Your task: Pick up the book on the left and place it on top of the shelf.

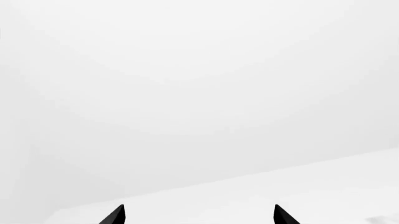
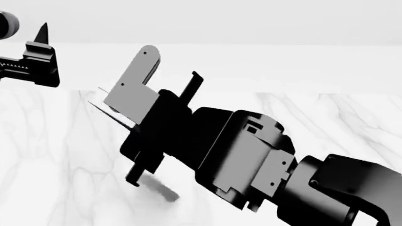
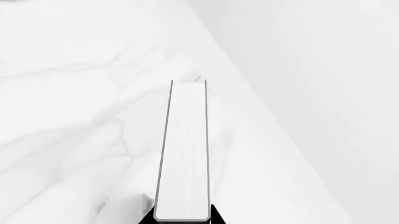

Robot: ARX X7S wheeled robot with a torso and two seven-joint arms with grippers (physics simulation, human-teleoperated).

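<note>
The book [image 3: 182, 149] is in my right gripper [image 3: 182, 217], which is shut on its near end. The white page edge faces the right wrist camera, with thin dark covers on both sides, and the book reaches out over the marble table [image 3: 68, 116]. In the head view the right gripper [image 2: 141, 117] points up and to the left, and the book shows only as a thin sliver [image 2: 112, 112] beyond it, held clear of the tabletop. My left gripper [image 1: 199, 212] is open and holds nothing; it is raised at the far left [image 2: 41, 37]. The shelf is out of view.
The white marble table [image 2: 314, 122] runs across the head view, its far edge meeting a plain pale wall [image 2: 251, 23]. A soft shadow [image 2: 160, 189] lies on the tabletop under the right gripper. The left wrist view shows only the pale wall and a strip of table.
</note>
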